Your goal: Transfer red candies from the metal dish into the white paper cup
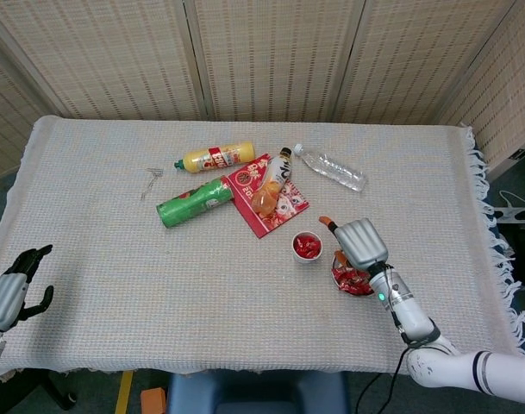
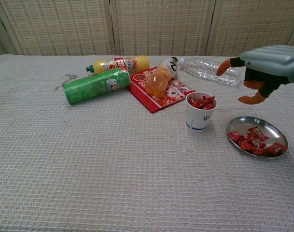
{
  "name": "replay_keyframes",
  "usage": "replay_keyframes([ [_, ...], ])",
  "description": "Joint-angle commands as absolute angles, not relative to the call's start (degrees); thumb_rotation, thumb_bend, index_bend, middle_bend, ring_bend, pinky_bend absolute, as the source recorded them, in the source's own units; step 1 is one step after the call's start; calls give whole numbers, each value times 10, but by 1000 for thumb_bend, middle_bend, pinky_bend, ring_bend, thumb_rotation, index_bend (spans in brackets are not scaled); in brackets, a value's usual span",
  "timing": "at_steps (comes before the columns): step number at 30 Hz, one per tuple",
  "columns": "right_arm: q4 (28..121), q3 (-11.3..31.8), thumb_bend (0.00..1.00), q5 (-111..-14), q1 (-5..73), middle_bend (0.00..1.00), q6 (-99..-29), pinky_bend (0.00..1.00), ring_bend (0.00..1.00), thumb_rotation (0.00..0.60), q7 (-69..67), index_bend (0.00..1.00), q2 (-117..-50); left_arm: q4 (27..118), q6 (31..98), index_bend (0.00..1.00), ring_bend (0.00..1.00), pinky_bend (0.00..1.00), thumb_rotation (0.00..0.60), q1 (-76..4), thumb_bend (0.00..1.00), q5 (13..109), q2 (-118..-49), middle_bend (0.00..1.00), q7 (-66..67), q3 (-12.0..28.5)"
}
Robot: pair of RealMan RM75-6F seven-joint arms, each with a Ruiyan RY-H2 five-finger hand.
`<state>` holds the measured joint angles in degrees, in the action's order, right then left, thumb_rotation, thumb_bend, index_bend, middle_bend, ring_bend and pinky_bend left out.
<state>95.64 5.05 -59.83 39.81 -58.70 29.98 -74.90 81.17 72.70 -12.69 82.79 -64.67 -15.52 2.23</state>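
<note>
The worktop (image 2: 89, 159), under its woven cloth, carries clutter I don't need along the far side: a green can (image 2: 96, 85), a yellow bottle (image 2: 119, 64) and a clear bottle (image 2: 207, 69), all lying flat.

My right hand (image 2: 262, 65) hovers above the metal dish (image 2: 273, 131), which puts it, I judge, ready for a fresh pick. Its fingers (image 2: 226, 66) are spread apart and I see nothing between them.

The dish lies just right of the white paper cup (image 2: 200, 116), close enough for short carries.

The red candies (image 2: 255, 141) are split: some in the dish, others (image 2: 201, 102) heaped in the cup.

My left hand (image 1: 12, 289) idles off the near-left edge, fingers loosely apart, empty.
</note>
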Motion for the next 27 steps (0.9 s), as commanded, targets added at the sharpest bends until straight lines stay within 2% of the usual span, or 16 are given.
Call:
replay_keyframes([
  [1,951,20,249,-618,373,933,-578,1000,824,600,273,274,-721,814,724,43,61,292,600,-129,506,829,-650,105,-147,21],
  [5,919,-1,246,-629,363,933,-560,1000,823,600,262,330,-724,817,717,43,61,292,600,-132,506,828,-654,105,-136,19],
  [11,872,-13,245,-631,361,933,-539,1000,823,600,275,344,-753,818,716,43,61,292,600,-132,506,825,-657,105,-127,19],
  [27,816,-8,243,-612,367,933,-519,1000,824,600,307,402,-805,816,713,44,61,292,600,-133,506,823,-657,105,-127,19],
])
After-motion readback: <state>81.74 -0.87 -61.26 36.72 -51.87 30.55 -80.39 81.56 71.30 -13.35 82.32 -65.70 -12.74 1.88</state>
